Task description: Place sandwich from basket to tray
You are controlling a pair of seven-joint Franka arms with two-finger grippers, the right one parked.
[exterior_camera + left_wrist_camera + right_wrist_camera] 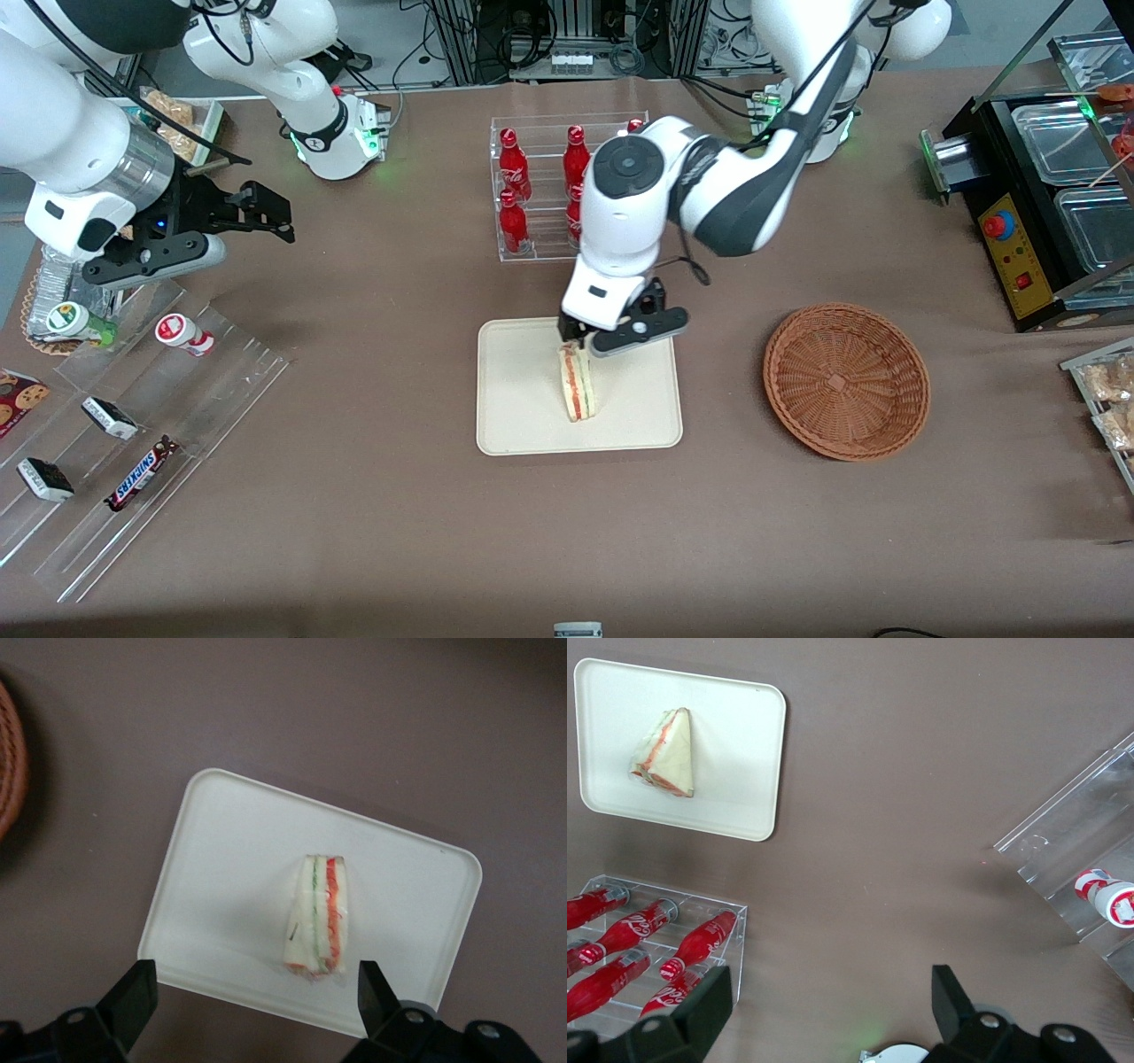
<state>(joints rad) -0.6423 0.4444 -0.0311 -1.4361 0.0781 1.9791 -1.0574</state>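
The sandwich (578, 383) (317, 917) (664, 751), a white wedge with red, orange and green layers, stands on its edge on the cream tray (518, 390) (221, 868) (735, 753). My left gripper (611, 337) (254, 983) hangs open high above the tray's edge farthest from the front camera. Its black fingers (133, 992) are spread wide, apart from the sandwich and holding nothing. The round wicker basket (797, 354) (9, 762) sits beside the tray toward the working arm's end of the table, with nothing in it.
A clear rack of red bottles (540, 190) (647, 948) stands farther from the front camera than the tray. Tiered acrylic racks with snacks (133, 425) lie toward the parked arm's end. A black machine (1028, 221) and bagged pastries (1112, 390) are toward the working arm's end.
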